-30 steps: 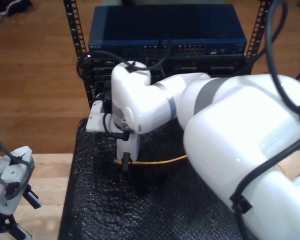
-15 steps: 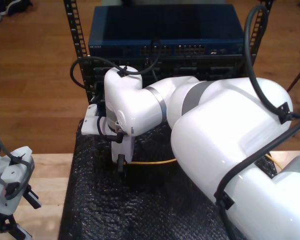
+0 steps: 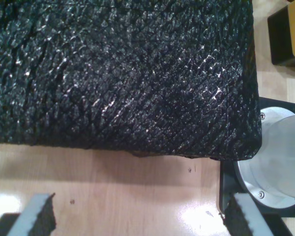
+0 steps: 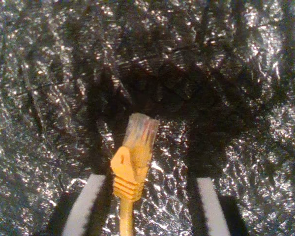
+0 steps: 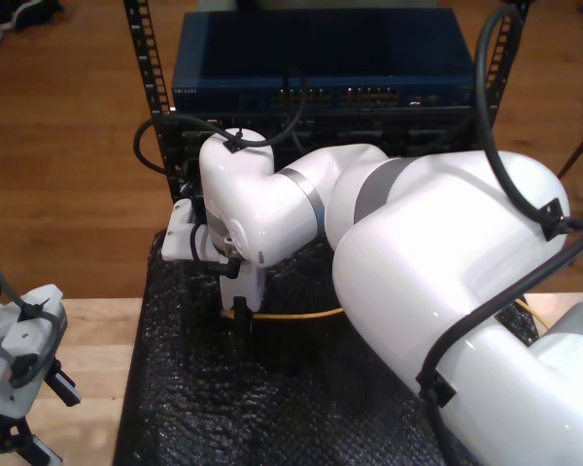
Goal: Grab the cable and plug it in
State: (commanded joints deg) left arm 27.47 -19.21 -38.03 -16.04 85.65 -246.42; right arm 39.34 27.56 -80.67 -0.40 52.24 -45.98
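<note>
The cable (image 4: 132,162) lay on the black crinkled mat (image 4: 246,98), its clear plug pointing away from our second pincer (image 4: 146,209). The plug sat between the two pale fingers (image 4: 83,209), nearer one of them, with a clear gap to the other, so that pincer, half open and closing, held nothing yet. In the exterior view a short yellow stretch of the cable (image 5: 301,315) showed beneath the big white arm (image 5: 301,209), which hid part of the rest. Our first pincer (image 3: 137,216) hung above the bare wooden table (image 3: 118,196) beside the mat's edge (image 3: 137,73), its padded tips cut off but far apart, nothing between them. A round metal base (image 3: 280,157) was partly cropped. Behind the mat stood the blue rack unit (image 5: 321,58), its ports too small to make out.
</note>
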